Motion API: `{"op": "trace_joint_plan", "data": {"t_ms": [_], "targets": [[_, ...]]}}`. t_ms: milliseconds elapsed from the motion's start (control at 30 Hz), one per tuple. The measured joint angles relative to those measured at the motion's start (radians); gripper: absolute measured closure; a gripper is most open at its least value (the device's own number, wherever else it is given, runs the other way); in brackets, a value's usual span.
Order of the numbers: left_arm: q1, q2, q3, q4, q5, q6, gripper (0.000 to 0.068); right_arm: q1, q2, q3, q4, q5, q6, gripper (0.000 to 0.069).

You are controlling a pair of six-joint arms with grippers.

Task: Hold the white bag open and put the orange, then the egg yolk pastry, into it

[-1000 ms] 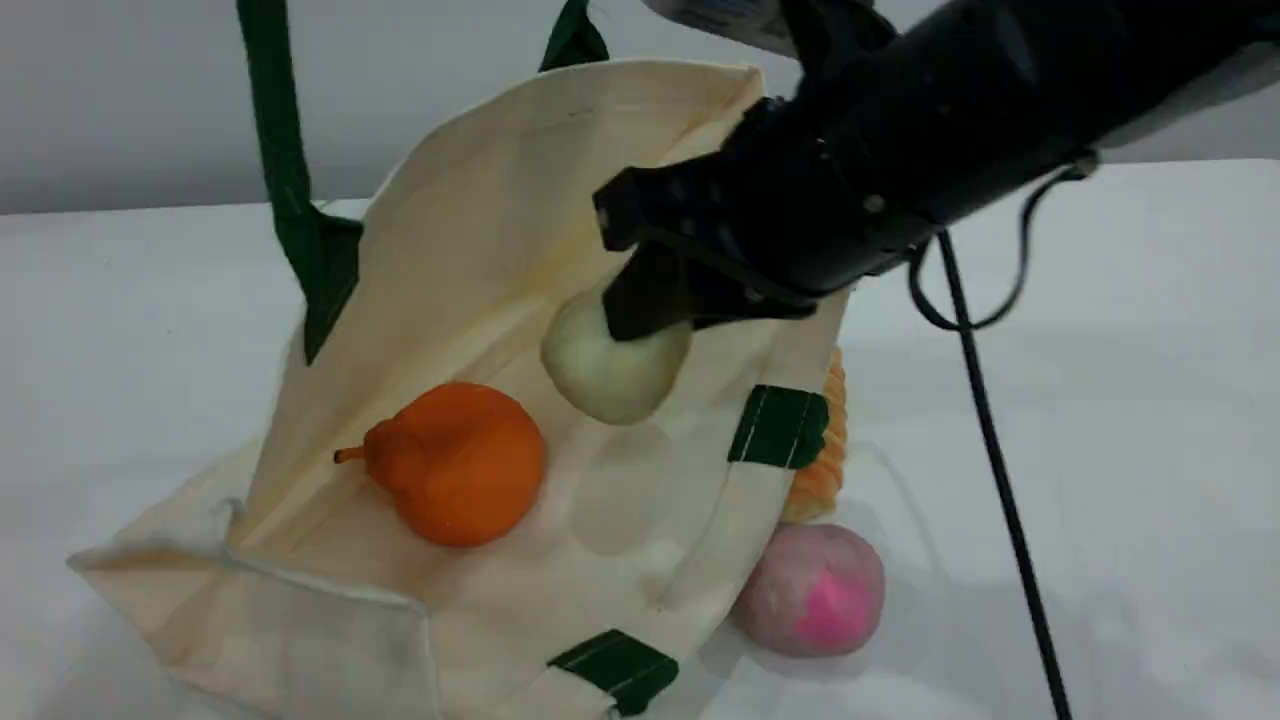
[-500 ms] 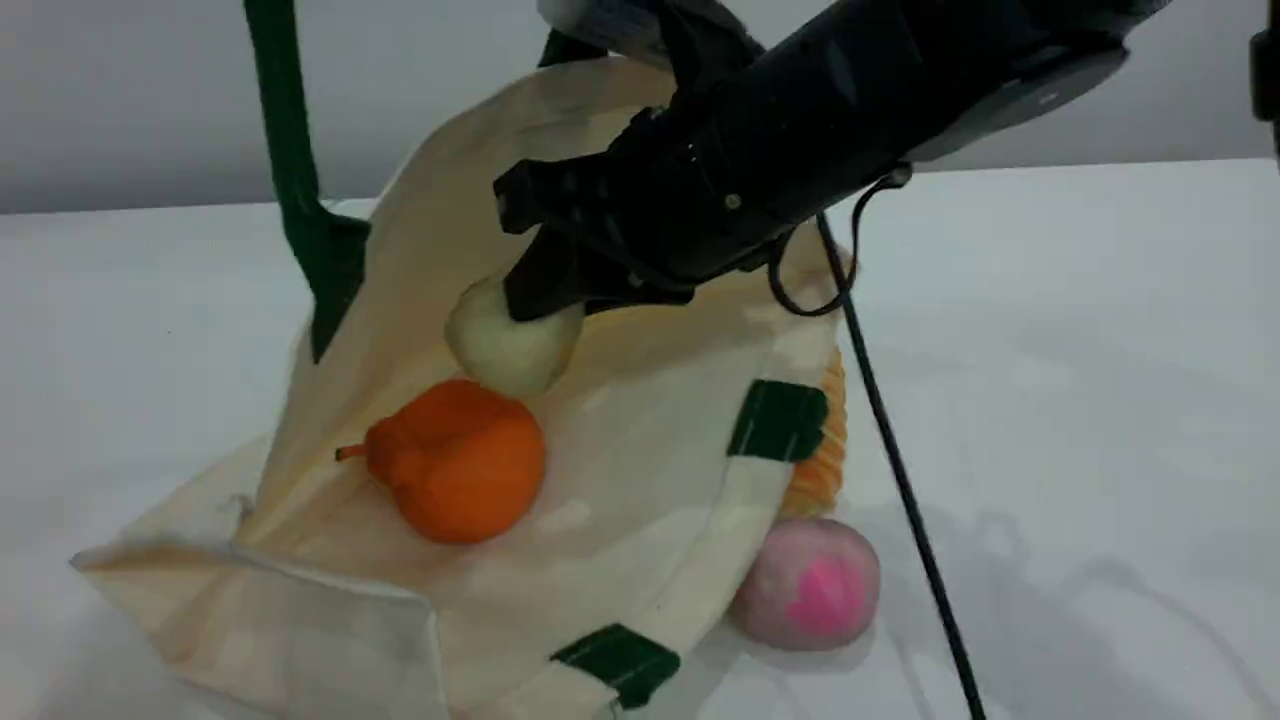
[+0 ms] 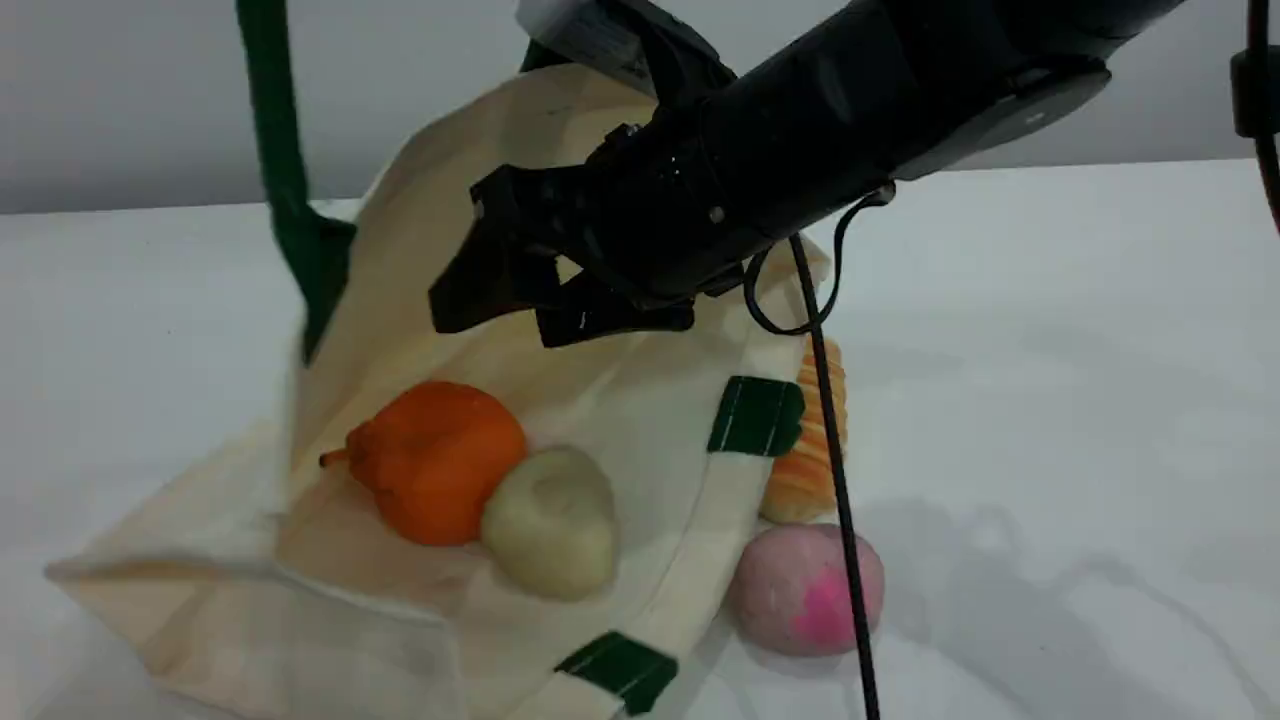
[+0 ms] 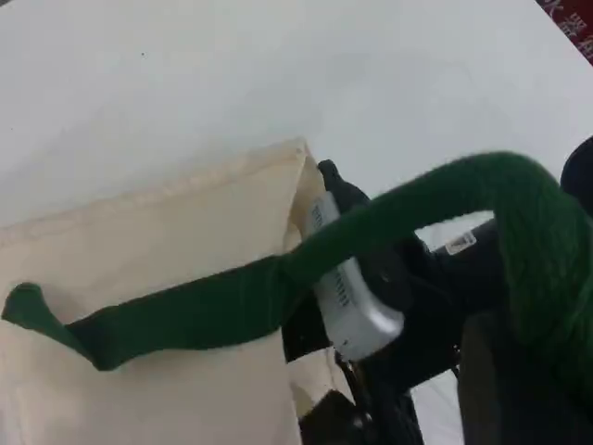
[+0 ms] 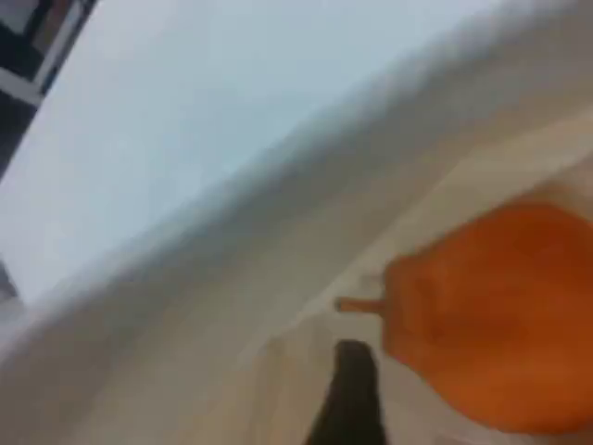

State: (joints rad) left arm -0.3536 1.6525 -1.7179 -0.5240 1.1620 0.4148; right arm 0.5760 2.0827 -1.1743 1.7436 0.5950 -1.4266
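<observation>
The white bag [image 3: 440, 190] lies on its side with its mouth open, one green handle [image 3: 272, 140] pulled taut upward. In the left wrist view my left gripper [image 4: 542, 348] is shut on that handle [image 4: 408, 209] above the bag's cloth [image 4: 157, 250]. Inside the bag rests the orange [image 3: 435, 462], and the egg yolk pastry [image 3: 550, 522] touches its right side. My right gripper [image 3: 525, 308] hangs open and empty above them. The blurred right wrist view shows the orange [image 5: 500, 315] past a dark fingertip [image 5: 352, 399].
A ridged orange-striped bread roll [image 3: 812, 440] sits half hidden behind the bag's right edge. A pinkish ball with a magenta patch [image 3: 805, 590] lies on the table beside it. The right arm's black cable [image 3: 838, 500] hangs down in front of both.
My right gripper carried the pastry left over the bag's mouth and opened. The pastry dropped and now rests beside the orange. The bag shifted slightly.
</observation>
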Motion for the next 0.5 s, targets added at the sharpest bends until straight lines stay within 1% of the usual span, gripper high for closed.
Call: {"op": "trace_joint_plan", "data": {"t_ms": [67, 167, 233, 400, 500], "targets": [[0.0, 0.0, 0.0, 0.007, -0.001, 0.0, 0.0614, -0.009, -0.005, 0.0, 0.0, 0.04, 0.005, 0.0111], [0.0, 0.0, 0.0, 0.038, -0.001, 0.0, 0.0614, -0.032, -0.021, 0.001, -0.022, 0.082, 0.039, 0.0114], [0.0, 0.0, 0.0, 0.055, -0.002, 0.0, 0.0614, -0.053, -0.041, 0.001, -0.07, 0.097, 0.075, 0.0123], [0.0, 0.0, 0.0, 0.062, -0.001, 0.0, 0.0614, -0.144, -0.121, 0.001, -0.237, 0.168, 0.188, 0.0136], [0.0, 0.001, 0.0, 0.107, 0.003, 0.0, 0.0605, -0.205, -0.177, 0.001, -0.324, 0.222, 0.254, 0.0137]]}}
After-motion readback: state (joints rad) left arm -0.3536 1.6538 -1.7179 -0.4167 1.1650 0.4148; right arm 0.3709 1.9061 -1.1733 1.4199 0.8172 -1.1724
